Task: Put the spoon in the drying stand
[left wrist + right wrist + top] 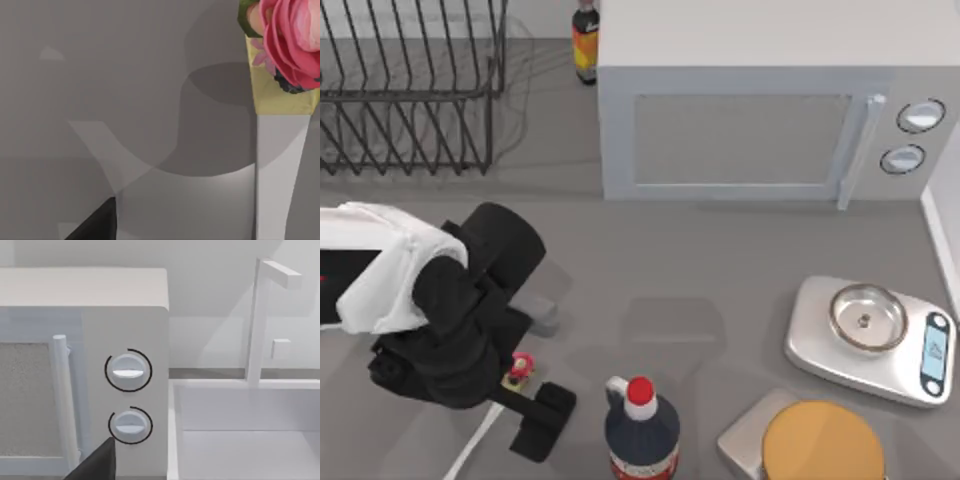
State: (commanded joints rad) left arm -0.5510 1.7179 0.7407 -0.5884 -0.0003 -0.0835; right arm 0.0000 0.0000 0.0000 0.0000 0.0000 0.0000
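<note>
The left arm [450, 320] covers only a little of the spoon [517, 369]; beside it, the knob and part of the white shaft show. The drying stand [410, 90] runs off the frame's edge.

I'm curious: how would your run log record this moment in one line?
left gripper: at spoon handle, table front-left | drying stand: back-left, spoon not in

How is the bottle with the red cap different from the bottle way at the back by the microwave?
The red-capped bottle stands at the table's near edge, while the back bottle stands at the far edge beside the microwave. The red-capped bottle has a red cap and a white handle; the back bottle has a dark top and a yellow-and-red label. The red-capped bottle looks wider. Both are dark and stand upright.
</note>
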